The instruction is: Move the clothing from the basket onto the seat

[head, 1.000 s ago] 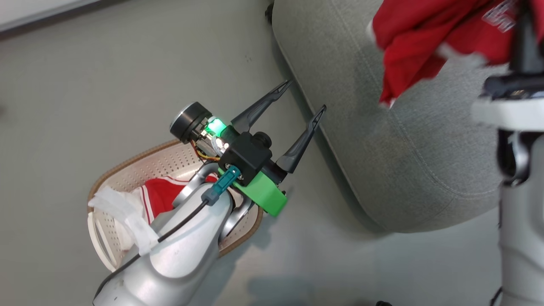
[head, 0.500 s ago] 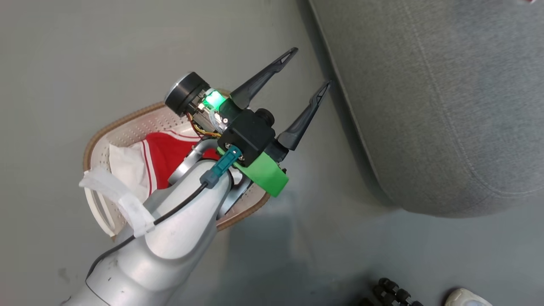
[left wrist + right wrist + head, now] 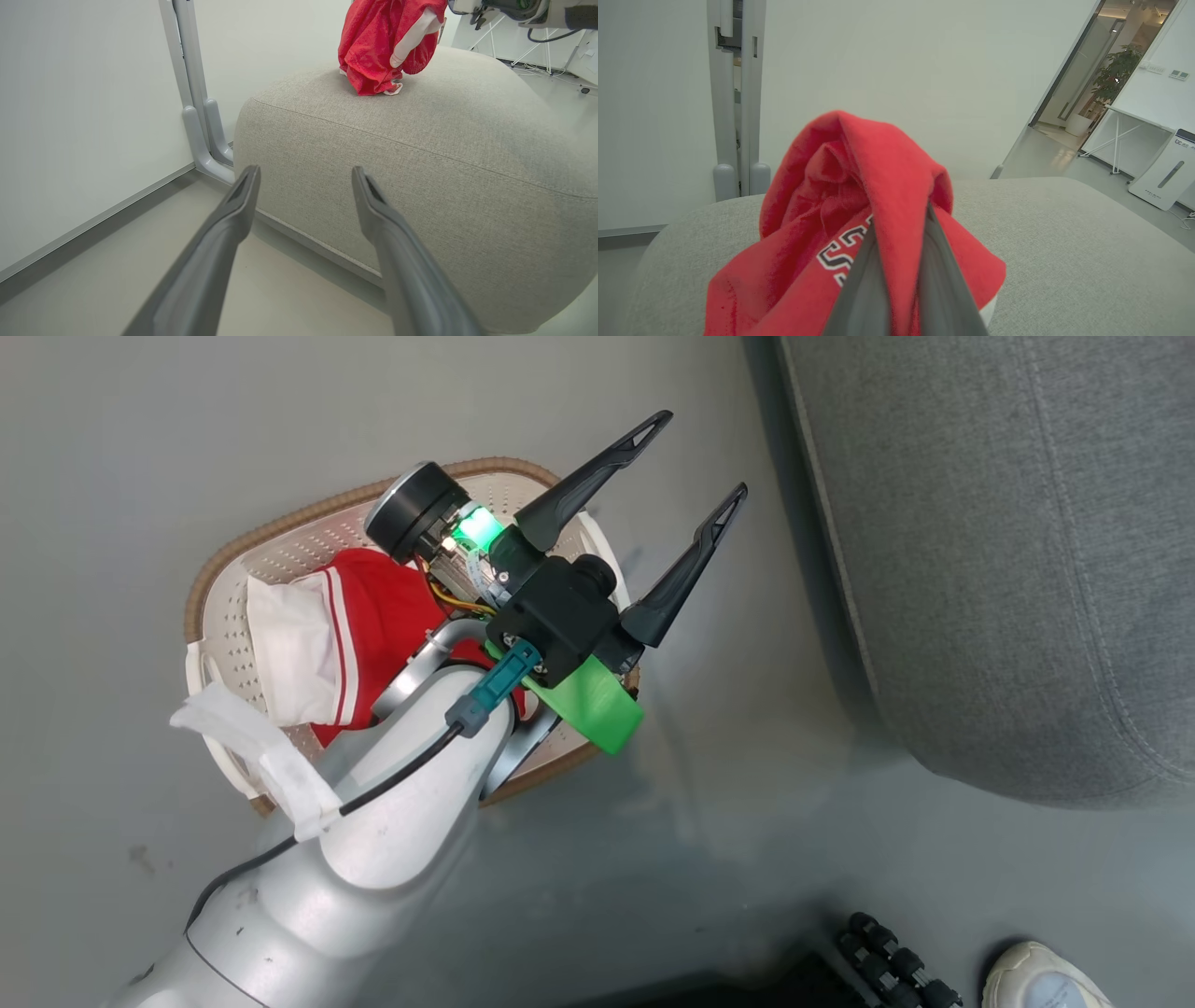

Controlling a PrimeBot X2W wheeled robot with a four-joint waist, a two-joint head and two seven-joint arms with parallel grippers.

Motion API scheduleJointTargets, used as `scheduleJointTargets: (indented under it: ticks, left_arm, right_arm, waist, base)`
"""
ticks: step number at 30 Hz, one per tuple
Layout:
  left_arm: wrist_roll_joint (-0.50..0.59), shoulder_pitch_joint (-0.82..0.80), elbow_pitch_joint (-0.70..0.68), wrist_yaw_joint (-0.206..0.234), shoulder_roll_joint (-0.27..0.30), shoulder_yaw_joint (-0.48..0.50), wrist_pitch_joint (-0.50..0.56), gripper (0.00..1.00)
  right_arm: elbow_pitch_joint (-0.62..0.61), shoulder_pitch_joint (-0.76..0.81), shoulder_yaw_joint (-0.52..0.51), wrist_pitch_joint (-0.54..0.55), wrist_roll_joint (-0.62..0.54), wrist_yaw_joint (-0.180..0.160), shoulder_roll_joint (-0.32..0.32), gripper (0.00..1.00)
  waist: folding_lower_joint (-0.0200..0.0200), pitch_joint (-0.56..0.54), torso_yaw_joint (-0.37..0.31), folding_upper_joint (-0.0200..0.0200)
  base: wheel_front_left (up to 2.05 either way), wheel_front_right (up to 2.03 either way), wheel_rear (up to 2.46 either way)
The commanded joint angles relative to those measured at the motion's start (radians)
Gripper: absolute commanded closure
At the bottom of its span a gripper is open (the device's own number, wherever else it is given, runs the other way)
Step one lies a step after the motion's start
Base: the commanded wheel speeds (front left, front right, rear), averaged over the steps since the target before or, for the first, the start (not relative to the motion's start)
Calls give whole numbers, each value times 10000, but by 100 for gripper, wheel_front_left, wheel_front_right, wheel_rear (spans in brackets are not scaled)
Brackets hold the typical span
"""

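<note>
Here we place the first piece: our right gripper (image 3: 900, 219), clamped tight, pinches one red garment (image 3: 859, 186) whose lower end touches the seat (image 3: 420, 140). Our left gripper (image 3: 698, 455) gapes empty over the basket (image 3: 299, 546) holding the second garment (image 3: 373, 607). Next, we judge: release, then fetch.

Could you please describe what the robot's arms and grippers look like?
The left arm is smooth silver, with a black cable held by white tape and ending in a teal plug. Its wrist carries a black block, a green bracket and a glowing green light. The left gripper has two long, dark, tapering fingers; the right gripper has the same dark grey fingers.
</note>
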Motion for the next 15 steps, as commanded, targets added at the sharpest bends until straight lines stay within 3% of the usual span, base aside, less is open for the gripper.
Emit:
scheduleJointTargets:
  ticks: [1,10,11,12,15]
  left_arm:
    - [35,-180,-21,-22,-6,-5,-5,0]
    - [-49,-72,28,-26,54,62,-5,0]
    - [-56,-36,32,-26,53,73,-5,0]
    - [-58,10,37,-26,45,93,-5,0]
    - [-81,153,36,-17,14,144,-5,0]
  right_arm:
    - [317,68,-171,-22,-74,-7,-14,100]
    - [2074,331,-568,-24,-415,-7,169,100]
    - [2064,366,-628,-24,-375,-7,190,67]
    - [1968,471,-639,-24,-311,-7,240,0]
    - [1575,853,-687,-24,-161,-8,309,0]
  waist:
    - [-1,100,97,-1]
    - [-1,-56,134,-1]
    - [-1,-95,137,-1]
    - [-1,-165,147,-1]
    - [-1,-414,169,-1]
  base:
    - [0,0,0]
    - [0,0,0]
    - [0,0,0]
    - [0,0,0]
    - [0,0,0]
